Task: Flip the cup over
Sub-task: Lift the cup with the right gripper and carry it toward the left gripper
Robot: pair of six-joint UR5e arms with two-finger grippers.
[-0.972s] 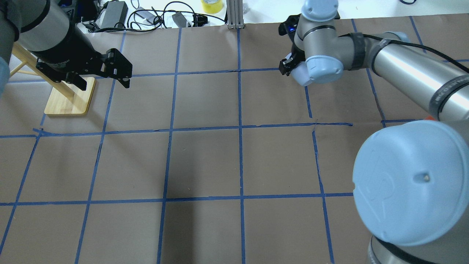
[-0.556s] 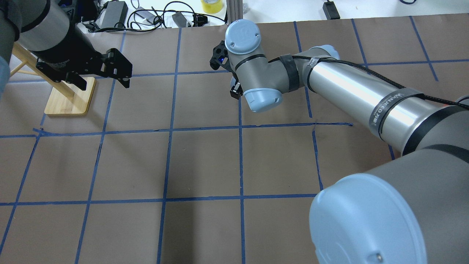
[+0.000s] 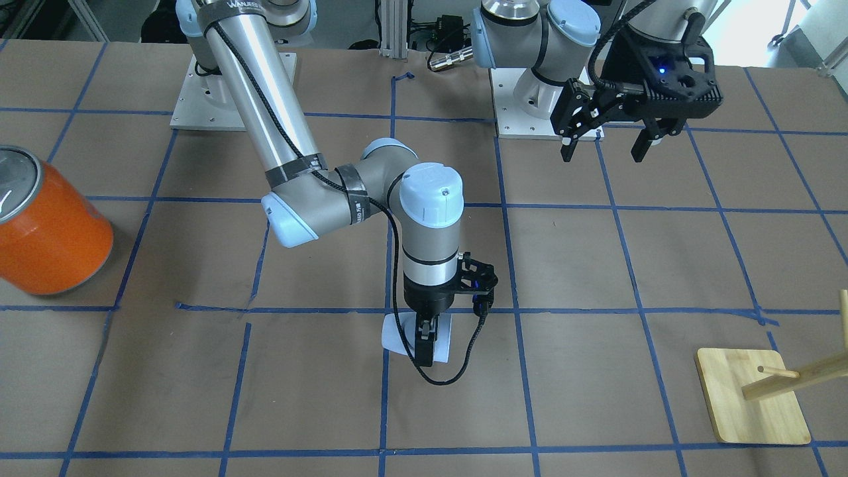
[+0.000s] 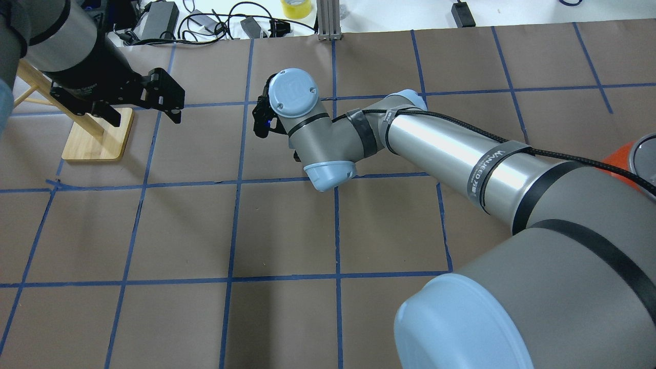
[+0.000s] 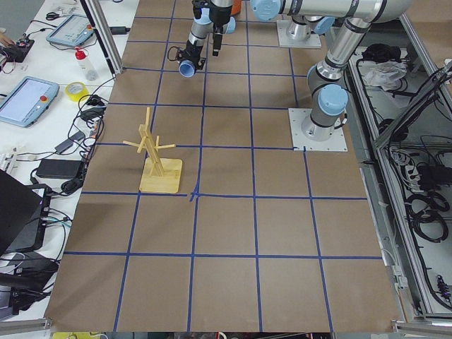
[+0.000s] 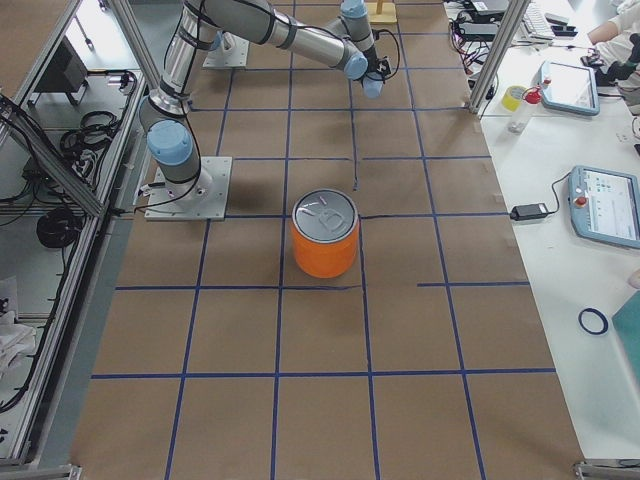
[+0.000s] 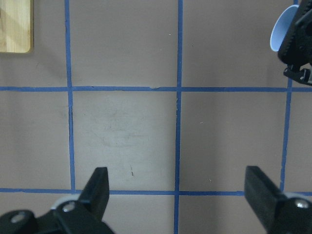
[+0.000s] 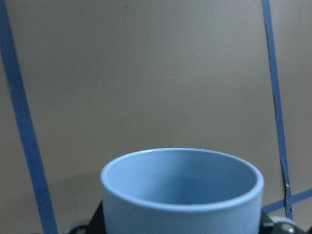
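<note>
Watching remotely, I see the right gripper (image 3: pixel 424 350) pinching the cup (image 3: pixel 396 339) across its tapered wall, low over the table (image 3: pixel 596 265) near the middle gridline, with the mouth turned sideways. I cannot tell whether it touches the paper. My worry is that the smooth taper could squirt out of the pinch as the wrist rotates, or that releasing before it stands upright would let it roll. The slack cable (image 3: pixel 457 374) looped beside it might snag. The left gripper (image 3: pixel 604 154) hangs spread and empty, well apart.
</note>
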